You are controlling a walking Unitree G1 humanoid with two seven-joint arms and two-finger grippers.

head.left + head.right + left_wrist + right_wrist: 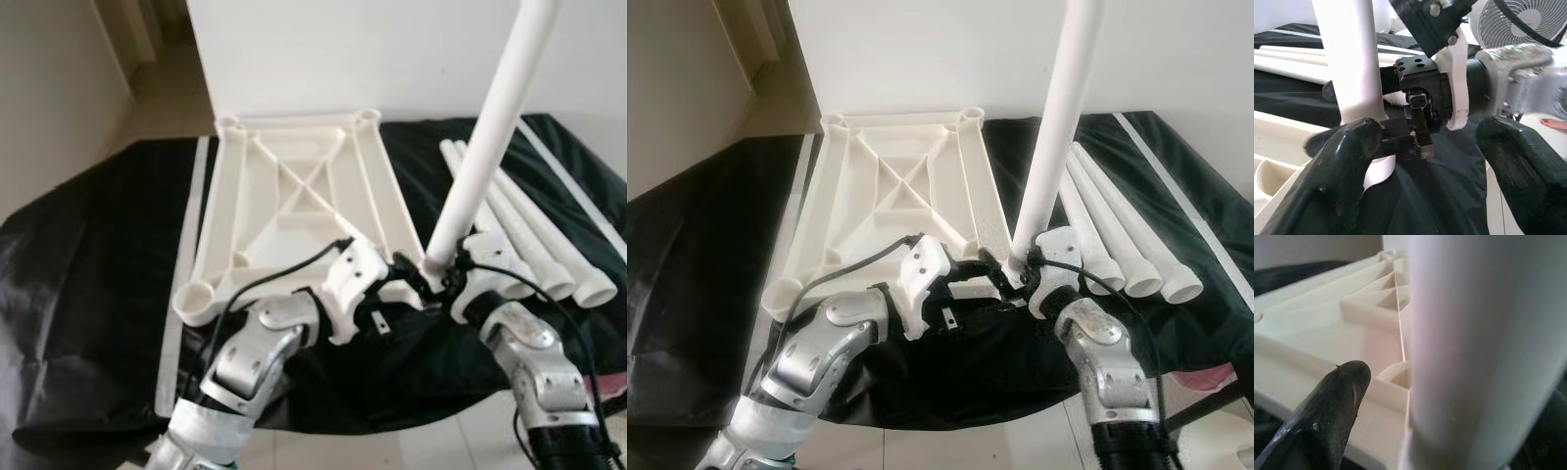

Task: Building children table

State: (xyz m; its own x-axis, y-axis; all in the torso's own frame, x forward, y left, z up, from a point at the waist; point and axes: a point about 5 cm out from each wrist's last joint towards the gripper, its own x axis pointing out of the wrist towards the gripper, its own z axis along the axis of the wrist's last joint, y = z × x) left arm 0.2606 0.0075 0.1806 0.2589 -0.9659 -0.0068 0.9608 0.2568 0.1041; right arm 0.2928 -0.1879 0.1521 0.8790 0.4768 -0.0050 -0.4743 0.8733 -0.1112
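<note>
Right claw (438, 272) open around upright table leg (485, 137) at tabletop (294, 211) corner; left claw (1420, 161) spread, fan (1511, 22) behind

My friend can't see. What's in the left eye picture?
The right claw is open around a white table leg standing upright at the near corner of an upside-down white tabletop. The left claw is beside it, and three more legs lie on black sheeting.

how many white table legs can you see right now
4. One leg stands upright at the near right corner of the upturned tabletop, with the right gripper open around it. Three more lie side by side on the black sheet, right of it. Others may be hidden.
</note>
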